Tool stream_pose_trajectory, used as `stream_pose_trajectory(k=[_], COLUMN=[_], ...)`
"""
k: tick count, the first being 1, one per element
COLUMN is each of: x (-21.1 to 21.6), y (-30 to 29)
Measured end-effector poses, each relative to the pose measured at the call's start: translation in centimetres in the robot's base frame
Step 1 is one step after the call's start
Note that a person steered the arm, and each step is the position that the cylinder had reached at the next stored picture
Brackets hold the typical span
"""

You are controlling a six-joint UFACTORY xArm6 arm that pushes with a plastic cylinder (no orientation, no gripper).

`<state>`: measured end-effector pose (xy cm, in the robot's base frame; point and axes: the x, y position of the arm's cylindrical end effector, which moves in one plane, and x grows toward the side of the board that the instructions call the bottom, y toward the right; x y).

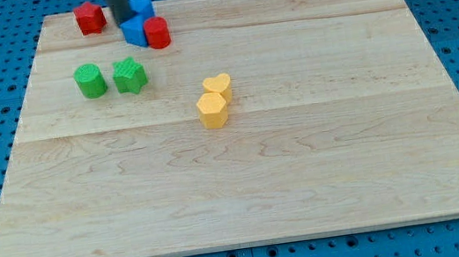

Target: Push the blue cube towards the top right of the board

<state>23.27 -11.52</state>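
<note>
My dark rod comes down from the view's top, and my tip point(123, 22) rests on the board at the top left. A blue triangular block sits just right of and below the tip, touching or nearly touching it. A second blue block point(142, 5) lies behind it, right of the rod. A red cylinder point(157, 33) touches the blue triangular block's right side. A red block point(91, 18) lies left of the rod.
A green cylinder point(90, 80) and a green star-like block point(129, 75) sit below the cluster. A yellow heart point(218, 86) and a yellow hexagon point(212, 110) lie near the middle. The wooden board point(305, 163) sits on a blue pegboard.
</note>
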Motion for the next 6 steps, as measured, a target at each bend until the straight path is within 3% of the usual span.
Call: stream_pose_trajectory(k=[2,4,6], x=[-1.4,-4.1,-1.6], y=[-5.6,-1.8,21.2])
